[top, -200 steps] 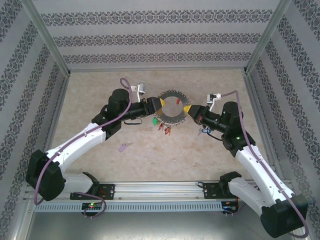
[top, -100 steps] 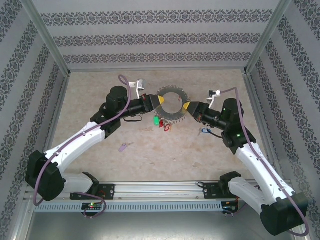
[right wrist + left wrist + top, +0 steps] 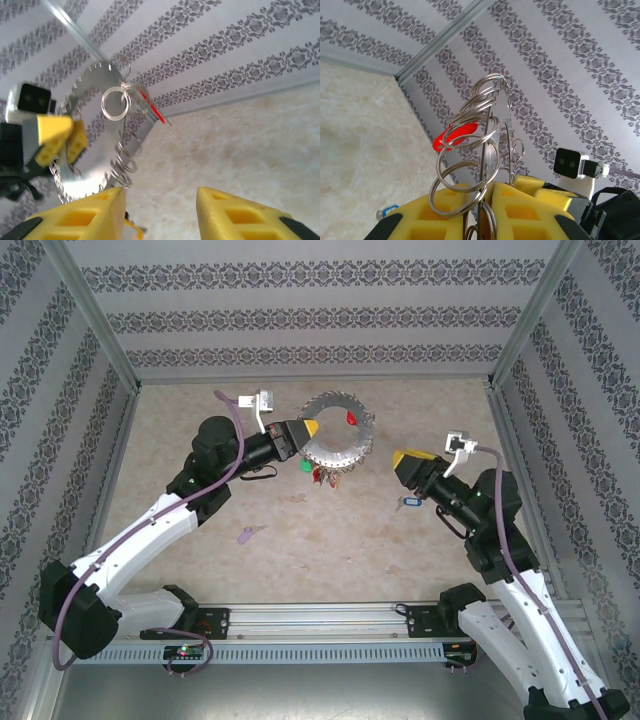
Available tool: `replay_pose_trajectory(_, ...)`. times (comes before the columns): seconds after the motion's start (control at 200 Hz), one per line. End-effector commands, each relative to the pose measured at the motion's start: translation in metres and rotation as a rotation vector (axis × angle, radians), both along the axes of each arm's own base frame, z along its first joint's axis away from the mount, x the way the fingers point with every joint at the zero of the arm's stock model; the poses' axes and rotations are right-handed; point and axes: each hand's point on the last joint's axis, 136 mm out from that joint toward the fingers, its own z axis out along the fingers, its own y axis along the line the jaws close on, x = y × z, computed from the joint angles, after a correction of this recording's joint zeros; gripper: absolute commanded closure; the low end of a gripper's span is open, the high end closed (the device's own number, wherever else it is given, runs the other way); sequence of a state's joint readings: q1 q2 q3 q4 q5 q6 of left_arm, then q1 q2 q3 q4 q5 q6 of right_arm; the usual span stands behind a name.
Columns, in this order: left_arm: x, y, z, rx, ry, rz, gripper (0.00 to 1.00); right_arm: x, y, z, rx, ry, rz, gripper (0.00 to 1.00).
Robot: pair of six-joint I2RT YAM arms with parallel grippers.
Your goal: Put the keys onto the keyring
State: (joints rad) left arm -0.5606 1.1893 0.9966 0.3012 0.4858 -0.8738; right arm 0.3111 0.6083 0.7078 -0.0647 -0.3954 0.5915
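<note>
Keyring up off table, tilted; L gripper clamped on its left rim. Red key on upper rim, green key + red keys dangle below. Lilac key, blue key lie on table. R gripper apart, jaws parted, empty. Risk: single edge grip, so ring may pivot/slip and shake hung keys loose.

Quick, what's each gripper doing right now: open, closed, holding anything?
Left gripper: closed on the keyring.
Right gripper: open, holding nothing.
</note>
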Motion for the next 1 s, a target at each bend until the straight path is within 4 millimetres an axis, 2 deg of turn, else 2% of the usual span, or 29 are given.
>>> replay_pose_trajectory(0.0,-0.011,0.008,0.038,-0.048,-0.181,0.005,1.00,-0.009,0.017,-0.005,-0.255,-0.214,0.084,0.64)
replay_pose_trajectory(0.155,-0.013,0.002,0.037,0.002,-0.197,-0.034,1.00,-0.038,0.057,-0.026,-0.534,-0.517,0.245,0.78)
replay_pose_trajectory(0.2,-0.012,0.000,0.034,0.045,-0.192,-0.038,1.00,-0.040,0.063,-0.032,-0.604,-0.586,0.244,0.82)
replay_pose_trajectory(0.29,-0.009,0.000,0.034,0.074,-0.195,-0.032,1.00,-0.042,0.072,-0.039,-0.692,-0.649,0.245,0.83)
replay_pose_trajectory(0.375,-0.006,0.000,0.035,0.071,-0.197,-0.025,1.00,-0.047,0.083,-0.043,-0.740,-0.713,0.266,0.84)
replay_pose_trajectory(0.525,-0.001,-0.002,0.029,0.075,-0.175,-0.023,1.00,-0.049,0.098,-0.035,-0.738,-0.830,0.231,0.85)
replay_pose_trajectory(0.774,0.005,-0.002,0.023,0.081,-0.154,-0.012,1.00,-0.037,0.103,-0.022,-0.738,-0.866,0.132,0.84)
replay_pose_trajectory(0.994,0.008,-0.001,0.020,0.071,-0.136,0.009,1.00,-0.030,0.098,-0.031,-0.760,-0.815,0.099,0.82)
